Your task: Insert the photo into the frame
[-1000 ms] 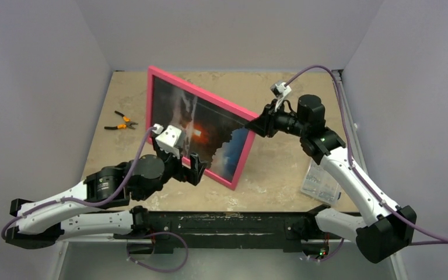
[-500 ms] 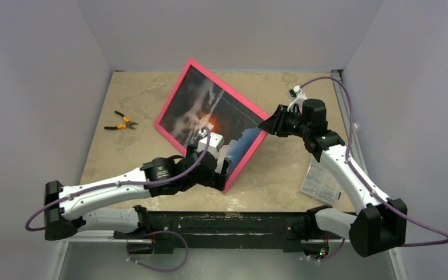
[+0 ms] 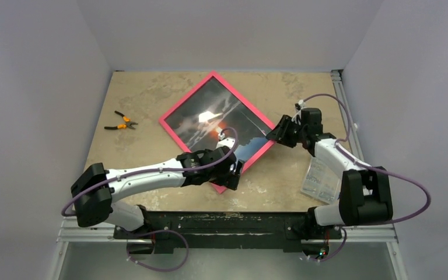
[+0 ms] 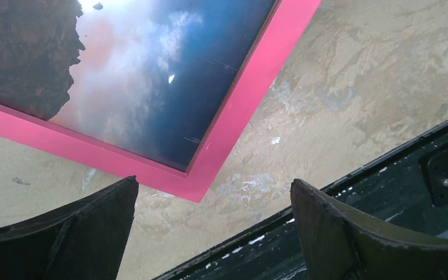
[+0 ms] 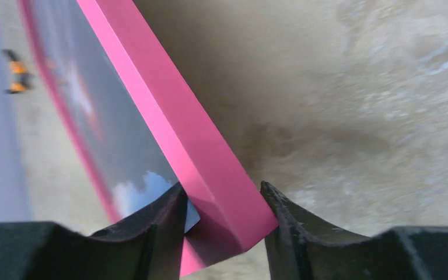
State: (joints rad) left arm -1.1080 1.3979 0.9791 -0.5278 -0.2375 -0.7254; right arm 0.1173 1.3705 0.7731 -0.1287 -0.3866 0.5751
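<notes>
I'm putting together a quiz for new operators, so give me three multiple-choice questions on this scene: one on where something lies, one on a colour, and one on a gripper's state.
1. Where do the pliers lie?
A) on the table, left of the frame in the top view
B) hanging on the back wall
C) on the floor

2. What colour is the frame's border?
A) black
B) pink
C) white

3. How is the left gripper?
A) shut on the frame
B) shut on the pliers
C) open, holding nothing

Answers:
1 A, the top view shows them on bare tabletop, apart from the frame.
2 B, the border is bright pink in every view.
3 C, its wrist view shows the fingers spread wide over the frame's near corner, gripping nothing.
</notes>
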